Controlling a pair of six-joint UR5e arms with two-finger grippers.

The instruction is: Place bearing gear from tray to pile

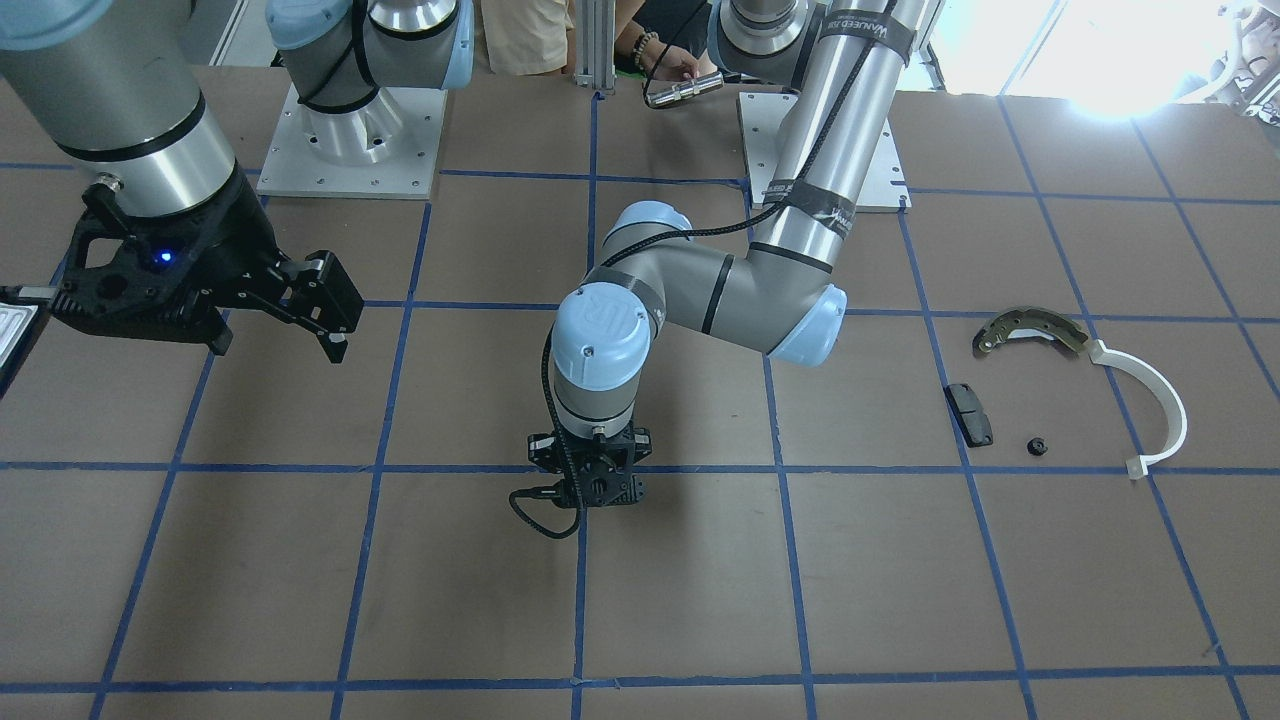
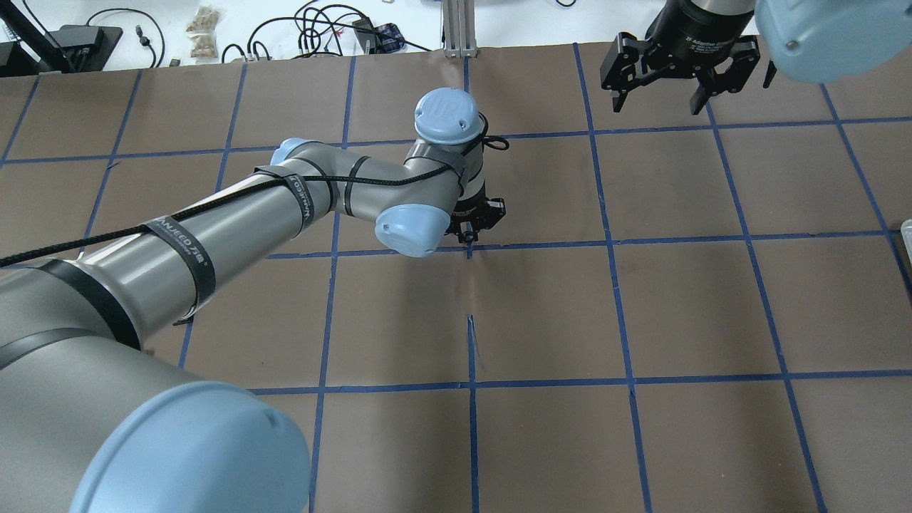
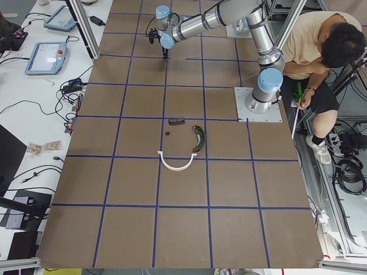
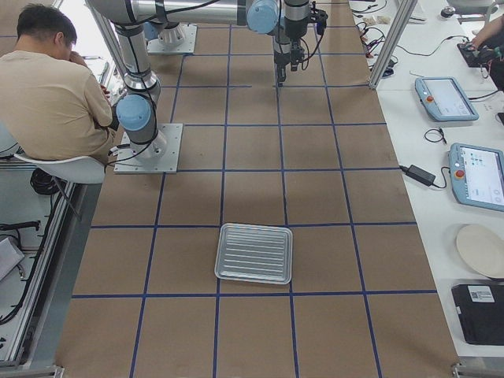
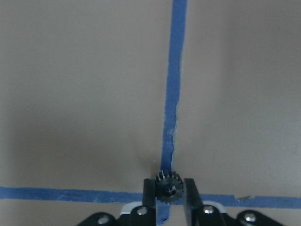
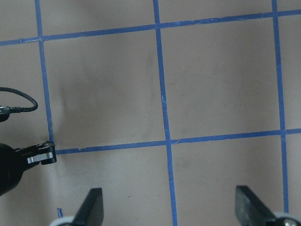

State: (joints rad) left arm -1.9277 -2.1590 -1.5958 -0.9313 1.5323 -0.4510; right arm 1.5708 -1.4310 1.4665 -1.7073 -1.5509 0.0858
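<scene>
Pinching the tiny black gear point(image 5: 168, 187) by its teeth, the left gripper point(image 5: 169, 193) hangs low over a blue tape cross point(image 5: 166, 155). The gear looks hard, light and slippy, so squeezing two toothed sides seems best. The right gripper point(image 6: 170, 207) is wide open, holding nothing. The tray point(image 4: 253, 253) sits well apart. The pile point(image 1: 1037, 446), brake shoe point(image 1: 1030, 332), white arc point(image 1: 1165, 400), black pad point(image 1: 969, 413), looks easy to reach

My left gripper point(image 1: 590, 498) points straight down over a blue tape point(image 1: 700, 468) crossing mid-table point(image 1: 400, 570), fingertips hidden. My right gripper point(image 1: 280, 338) hangs with jaws apart, well apart from the pile point(image 1: 1010, 325) of 4 parts: brake shoe point(image 1: 1045, 330), white arc point(image 1: 1172, 405), black pad point(image 1: 970, 414), round piece point(image 1: 1037, 446).
</scene>
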